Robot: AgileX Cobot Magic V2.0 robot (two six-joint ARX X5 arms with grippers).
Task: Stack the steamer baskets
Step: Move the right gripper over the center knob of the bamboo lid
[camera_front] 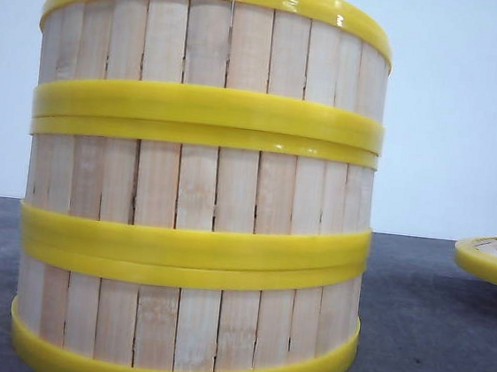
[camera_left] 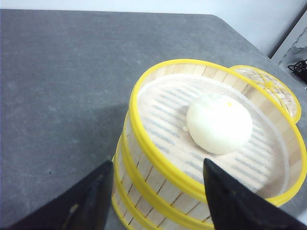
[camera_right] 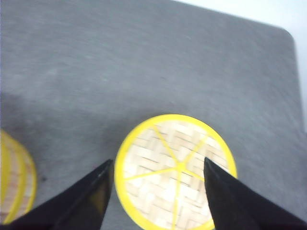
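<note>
The gray table (camera_front: 427,347) is the biggest thing here, and everything sits on it. Next biggest is the stack of steamer baskets (camera_front: 199,190). Three baskets stand one on top of another, yellow bands touching, close in front of the front camera. They line up straight, so the tower looks steady and the stacking part seems done.

The top basket (camera_left: 158,158) is open. A white bun (camera_left: 219,123) lies inside it on the pale floor, a bit off from the middle. It is probably there to be covered.

The woven lid (camera_right: 175,167) lies flat on the table, to the right of the stack and apart from it. It has a yellow rim and yellow spokes. I think it goes on top last.

The right gripper (camera_right: 156,201) hangs over the lid with its jaws spread wide, one on each side, holding nothing. It looks set to come down and pick up the lid.

The left gripper (camera_left: 156,201) hangs near the edge of the stack. Its jaws are apart too, and grip nothing. It may be waiting out of the way.
</note>
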